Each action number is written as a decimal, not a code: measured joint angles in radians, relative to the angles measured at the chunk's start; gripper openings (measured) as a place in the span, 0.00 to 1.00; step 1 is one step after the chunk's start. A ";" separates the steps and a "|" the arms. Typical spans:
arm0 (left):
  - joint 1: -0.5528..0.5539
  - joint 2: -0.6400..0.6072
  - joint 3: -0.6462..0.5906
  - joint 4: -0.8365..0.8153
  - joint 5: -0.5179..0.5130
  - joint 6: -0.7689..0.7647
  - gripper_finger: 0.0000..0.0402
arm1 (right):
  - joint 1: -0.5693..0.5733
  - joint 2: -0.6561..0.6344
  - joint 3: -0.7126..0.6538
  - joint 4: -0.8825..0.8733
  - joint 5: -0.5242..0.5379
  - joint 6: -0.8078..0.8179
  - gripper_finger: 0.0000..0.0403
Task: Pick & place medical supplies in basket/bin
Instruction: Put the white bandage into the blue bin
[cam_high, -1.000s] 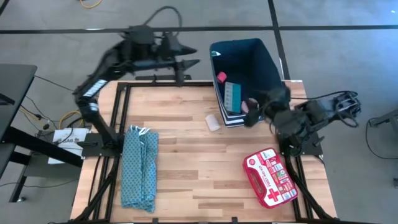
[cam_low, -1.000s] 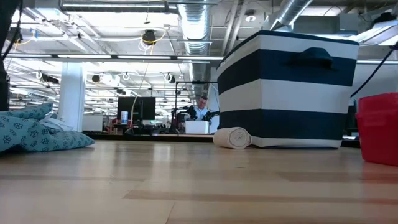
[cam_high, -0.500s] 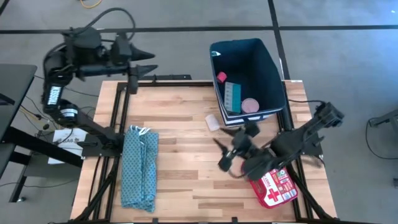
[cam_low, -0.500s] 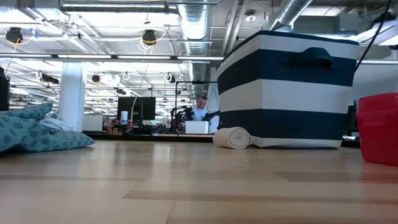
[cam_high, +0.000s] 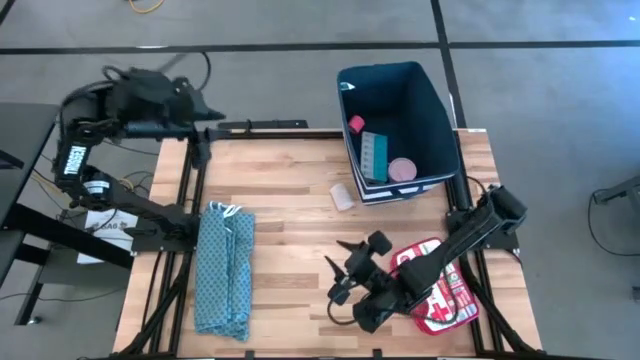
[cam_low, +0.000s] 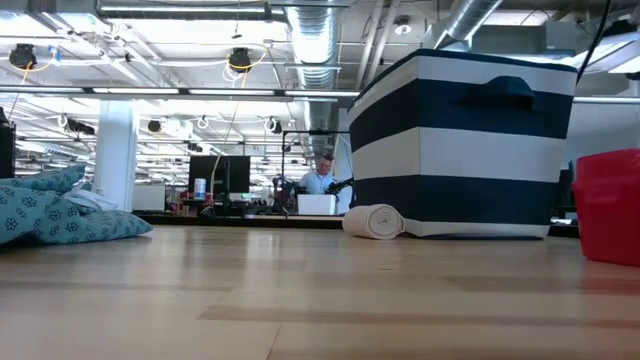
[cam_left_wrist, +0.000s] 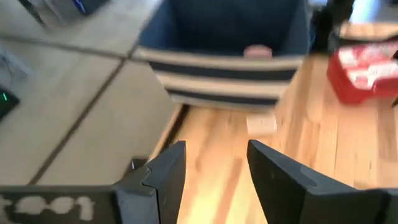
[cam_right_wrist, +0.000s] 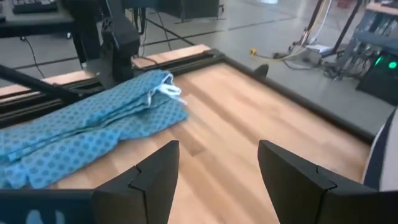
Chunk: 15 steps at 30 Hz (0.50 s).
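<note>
High view first, going left to right with the bin (cam_high: 437, 120) as landmark. The left pincer (cam_high: 205, 113) is moving far left of the bin, out past the bench's (cam_high: 290, 200) back-left corner; its wrist view shows the fingers (cam_left_wrist: 163, 174) parted with nothing between them. The folded teal cloth (cam_high: 224, 268) lies well left of the bin along the bench's left side and is not one of the supplies.

The right pincer (cam_high: 340, 270) hangs over bare wood well in front of the bin, open and empty, its fingers (cam_right_wrist: 155, 171) wide apart in its own wrist view and facing the cloth. The bandage roll (cam_high: 343, 197) lies just off the bin's front-left corner, near the striped base but apart from it. Inside the bin lie the pink cube (cam_high: 355, 124), the pill organizer (cam_high: 373, 152) and the tape roll (cam_high: 402, 169). The first aid pouch (cam_high: 445, 290) lies well in front of the bin near the bench's right edge, partly under the right arm.

Judging by this, the roll and the pouch are left. For the roll, the right pincer should probably turn back toward the bin, drop with fingers straddling the roll's width, and close on its middle so the soft wrap does not slip. The bin wall stands close beside it, so coming in from the open bench side seems safer. The cloth is well clear.
</note>
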<state>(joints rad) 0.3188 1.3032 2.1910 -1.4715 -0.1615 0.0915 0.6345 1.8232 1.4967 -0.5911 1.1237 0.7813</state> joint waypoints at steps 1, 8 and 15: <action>-0.006 -0.013 -0.045 0.000 -0.013 -0.010 0.41 | 0.003 0.014 0.000 0.000 0.000 0.017 0.53; -0.024 -0.136 -0.500 0.107 -0.218 -0.088 0.41 | 0.036 0.088 0.000 -0.003 -0.001 0.114 0.53; -0.024 -0.237 -1.076 0.649 -0.054 -0.071 0.41 | 0.052 0.118 0.000 -0.012 -0.026 0.169 0.53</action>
<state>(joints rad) 0.2951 1.0664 1.1155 -0.8228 -0.2153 0.0207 0.6866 1.9414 1.4967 -0.6034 1.0973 0.9500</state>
